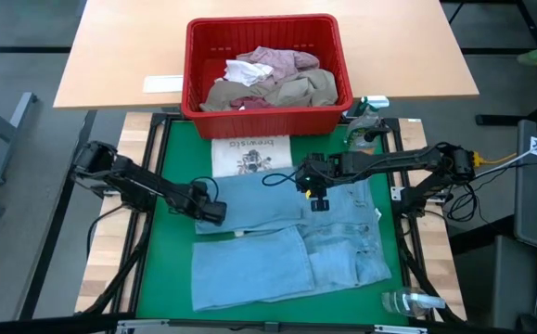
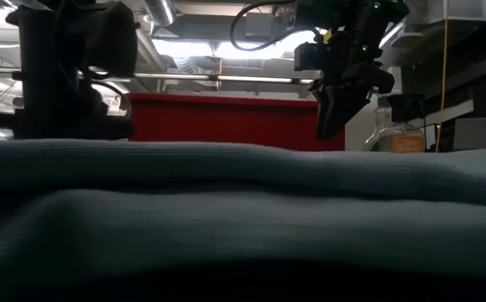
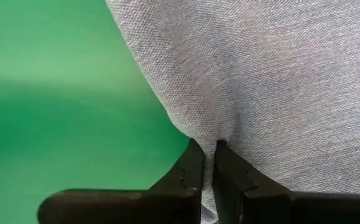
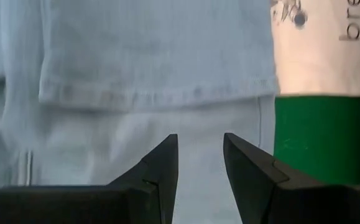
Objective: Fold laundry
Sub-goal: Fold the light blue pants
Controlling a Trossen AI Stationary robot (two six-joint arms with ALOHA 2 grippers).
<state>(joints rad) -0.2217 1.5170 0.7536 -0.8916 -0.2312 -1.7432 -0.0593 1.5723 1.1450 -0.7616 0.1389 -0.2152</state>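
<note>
Left gripper (image 3: 207, 163) is pinched tight on the left edge of the light blue denim jeans (image 1: 287, 241), a fold of cloth caught between its fingers (image 3: 192, 168) right at the green mat. Right gripper (image 4: 199, 155) hangs above a folded-back leg hem of the jeans near the mat's middle, its fingers part-way apart with nothing between them. The jeans lie spread flat across the green mat (image 1: 177, 153), legs doubled back toward the waistband. Just beyond the far leg sits a white cloth piece (image 1: 251, 154) with a dark print and lettering; only "bre" reads clearly in the right wrist view. Behind it, on the pale wooden table (image 1: 110, 56), stands the red plastic basket (image 1: 266, 113) holding crumpled garments: a pink-mauve shirt (image 1: 282, 60), a white piece (image 1: 249, 71) and a tan piece (image 1: 310, 90). A white paper label (image 1: 162, 83) lies left of the basket. A clear spray bottle (image 1: 407, 301) lies at the near right corner of the mat, another bottle (image 1: 368, 113) by the basket's right end. Low view is mostly blocked by a hump of denim; ceiling lights and pipes show beyond.
</note>
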